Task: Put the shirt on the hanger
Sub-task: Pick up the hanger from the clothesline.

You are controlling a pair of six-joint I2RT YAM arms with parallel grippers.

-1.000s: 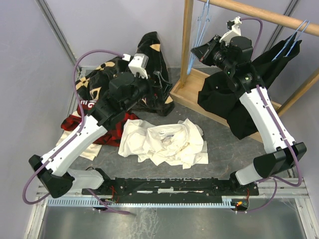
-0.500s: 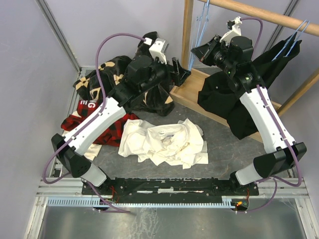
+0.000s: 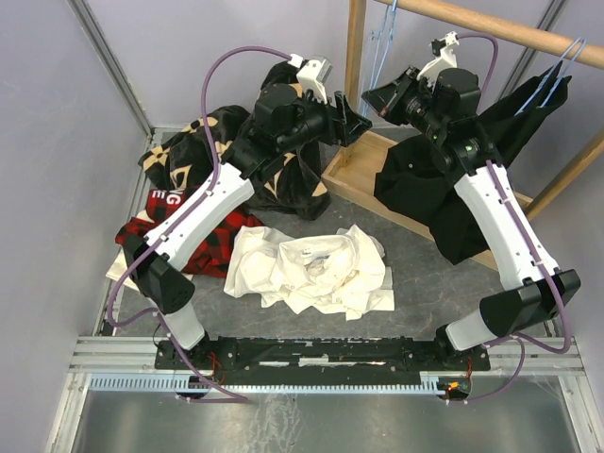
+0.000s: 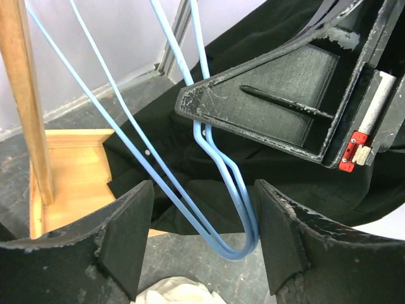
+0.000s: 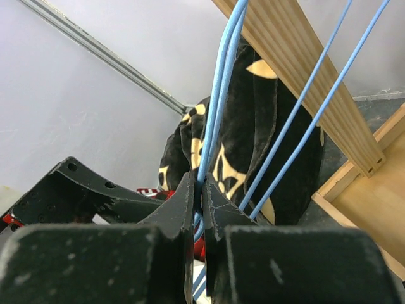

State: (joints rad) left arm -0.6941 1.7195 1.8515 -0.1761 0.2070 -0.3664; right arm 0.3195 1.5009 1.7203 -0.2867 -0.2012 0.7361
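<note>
**A:** Right pincer [image 5: 199, 181] is up at the wooden rack [image 3: 355, 57], its two fingers closed hard on the light-blue wire of the hanger [image 4: 147, 154]. You can see the wire running straight down between them in the right wrist view.

**B:** And the left pincer [image 4: 204, 209] has its fingers spread wide with nothing in them. The hanger's lower corner is framed between them, though I can't tell how close it really is.

**A:** Meanwhile the shirt [image 3: 311, 269] lies crumpled on the worktop [image 3: 415, 255], well apart from both arms, collar somewhere in the middle of the heap.

**B:** How will these two things handle, do you think?

**A:** The hanger looks light and springy. Thin wire like that will swing and twist in a narrow pinch, so I'd hold it on a straight run near a corner rather than on the hook. The wire also looks doubled in the left wrist view; whether that's one hanger or two, I can't say.

**B:** And the shirt?

**A:** Thin, limp cloth. It will sag and fold wherever it's lifted. I'd go for the collar or a shoulder seam, where the layers are thicker.
</note>
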